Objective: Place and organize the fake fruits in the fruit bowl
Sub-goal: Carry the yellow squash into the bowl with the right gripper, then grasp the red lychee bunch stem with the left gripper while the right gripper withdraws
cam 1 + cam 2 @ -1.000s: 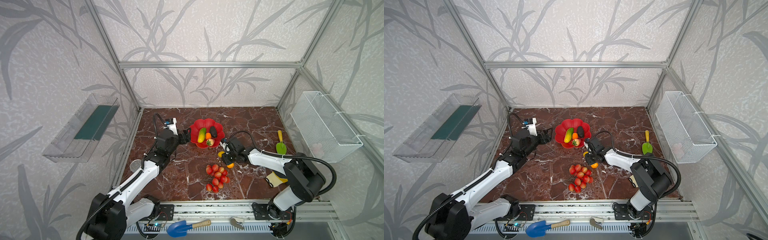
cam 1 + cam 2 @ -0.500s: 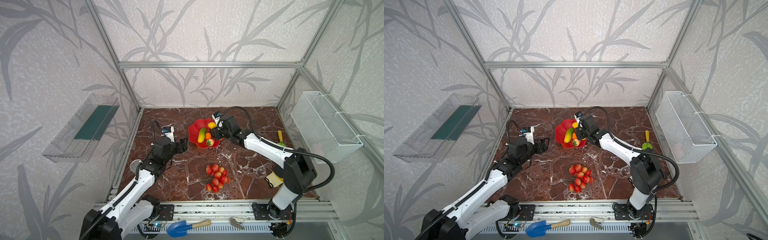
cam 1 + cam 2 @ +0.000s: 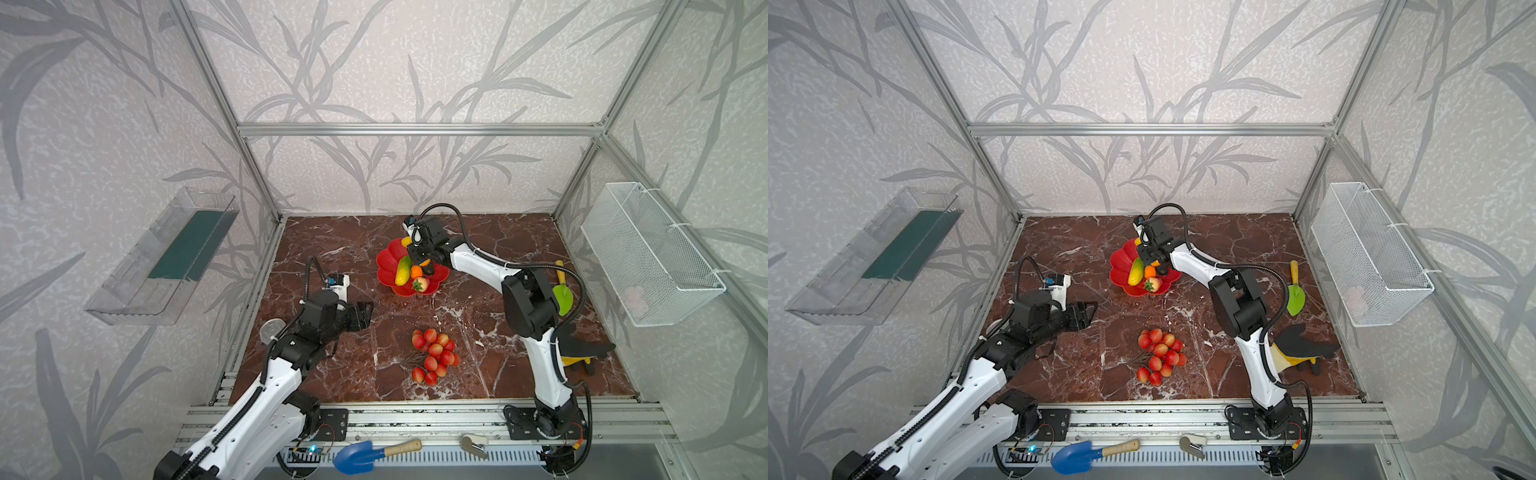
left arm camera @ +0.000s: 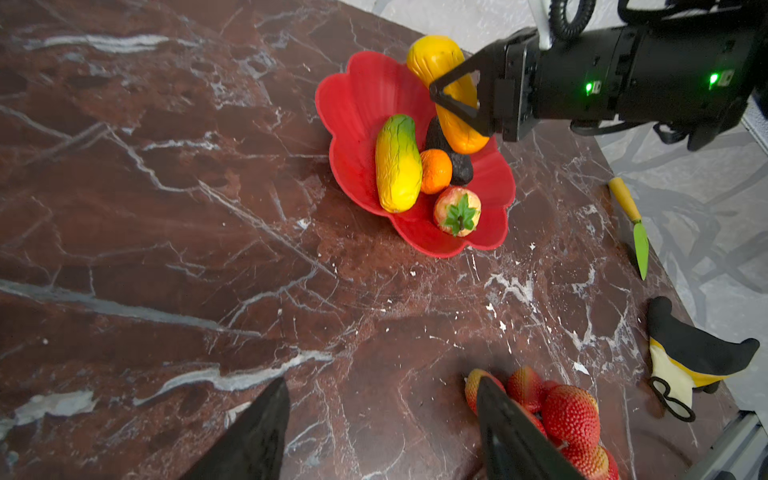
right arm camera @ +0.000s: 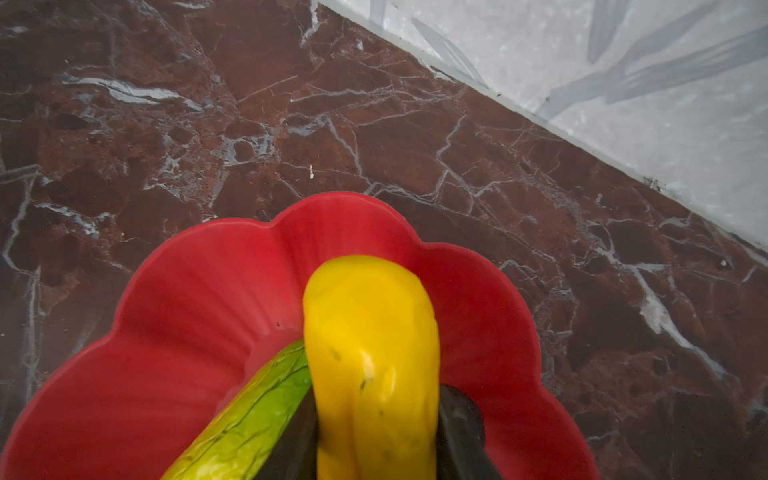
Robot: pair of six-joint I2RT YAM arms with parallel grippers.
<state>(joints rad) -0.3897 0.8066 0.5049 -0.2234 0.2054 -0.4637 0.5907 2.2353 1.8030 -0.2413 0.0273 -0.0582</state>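
The red flower-shaped fruit bowl [image 3: 388,266] [image 3: 1121,266] [image 4: 361,104] [image 5: 187,311] holds a green-yellow oblong fruit [image 3: 403,270] [image 4: 397,166] [image 5: 249,424], a small orange ball [image 3: 417,272] [image 4: 435,171], a dark avocado [image 4: 457,164] and a strawberry [image 3: 420,284] [image 4: 457,205]. My right gripper [image 3: 417,259] [image 4: 440,91] [image 5: 376,432] hangs over the bowl's far side, shut on the yellow-orange oblong fruit [image 4: 436,62] [image 5: 370,332]. A bunch of red berries [image 3: 434,355] [image 3: 1160,355] [image 4: 561,411] lies on the floor. Left of it, my left gripper [image 3: 365,313] [image 3: 1088,313] [image 4: 380,382] is open and holds nothing.
A green trowel [image 3: 563,291] [image 4: 640,241] and a yellow-black glove [image 3: 582,353] [image 4: 685,353] lie at the right. A white wire basket [image 3: 648,253] hangs on the right wall, a clear shelf [image 3: 166,257] on the left wall. A blue trowel [image 3: 365,455] lies on the front rail.
My right arm lifted the yellow-orange fruit from the floor in front of the bowl and carried it over the bowl's far side. My left arm drew back from the bowl, its jaws narrowing slightly.
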